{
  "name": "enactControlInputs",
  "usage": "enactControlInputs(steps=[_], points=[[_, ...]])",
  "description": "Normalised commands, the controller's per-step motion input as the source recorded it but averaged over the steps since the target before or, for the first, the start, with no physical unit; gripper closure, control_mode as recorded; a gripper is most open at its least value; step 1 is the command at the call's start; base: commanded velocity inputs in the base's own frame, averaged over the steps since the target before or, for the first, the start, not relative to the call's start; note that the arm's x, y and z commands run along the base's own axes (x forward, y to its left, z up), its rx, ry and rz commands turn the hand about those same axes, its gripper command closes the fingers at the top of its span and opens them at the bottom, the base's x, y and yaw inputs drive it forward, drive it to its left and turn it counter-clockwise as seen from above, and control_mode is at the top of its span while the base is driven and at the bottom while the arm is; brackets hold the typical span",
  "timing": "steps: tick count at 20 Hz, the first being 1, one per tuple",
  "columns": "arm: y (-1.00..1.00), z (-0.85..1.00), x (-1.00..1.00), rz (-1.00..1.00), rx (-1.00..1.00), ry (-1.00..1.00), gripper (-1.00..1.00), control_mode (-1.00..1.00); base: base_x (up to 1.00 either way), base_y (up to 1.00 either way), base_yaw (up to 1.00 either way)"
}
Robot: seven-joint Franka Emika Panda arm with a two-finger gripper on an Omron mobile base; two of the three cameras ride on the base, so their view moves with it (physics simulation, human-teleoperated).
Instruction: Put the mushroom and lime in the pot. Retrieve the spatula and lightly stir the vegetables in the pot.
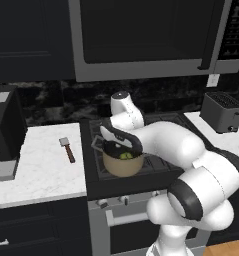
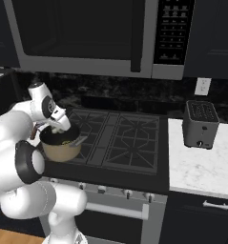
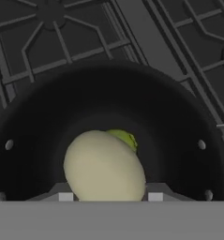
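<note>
Mushroom (image 3: pixel 104 166) and lime (image 3: pixel 124 137) were pictured over the dark inside of the pot (image 1: pixel 123 164), the pale mushroom pinched between the two dark finger tips of the gripper (image 3: pixel 106 196) and the yellow-green lime seen just behind it, on the pot's floor. At far left in the left base view, a black appliance (image 1: pixel 5 130) was seen on the white counter (image 1: pixel 41 170), with the spatula (image 1: pixel 67 148) lying flat and untouched beside the stove (image 1: pixel 161 165), well apart from the pot. The tan pot was set on the stove's front left burner, and a glimpse of green was caught inside it beneath the arm's hand. The white arm was shown bent down over the pot's rim. Further right, the grates of the stove (image 2: pixel 120 138) were left bare, and a grey toaster (image 2: pixel 200 125) was pictured on the right-hand counter (image 2: pixel 201 171) below the microwave (image 2: pixel 110 38).
</note>
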Motion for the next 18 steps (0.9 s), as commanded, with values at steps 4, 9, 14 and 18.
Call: enactControlInputs(steps=[4, 9, 14, 18], points=[[0.00, -0.49, 0.02, 0.00, 0.00, 0.00, 1.00, -1.00, 0.00, 0.00, 0.00], [0.00, -0.26, 0.09, 0.00, 0.00, 0.00, 1.00, -1.00, 0.00, 0.00, 0.00], [0.00, -0.01, 0.02, 0.00, 0.00, -0.01, -1.00, -1.00, 0.00, 0.00, 0.00], [-0.06, 0.05, 0.00, 0.00, 0.00, -0.01, -1.00, -1.00, 0.00, 0.00, 0.00]])
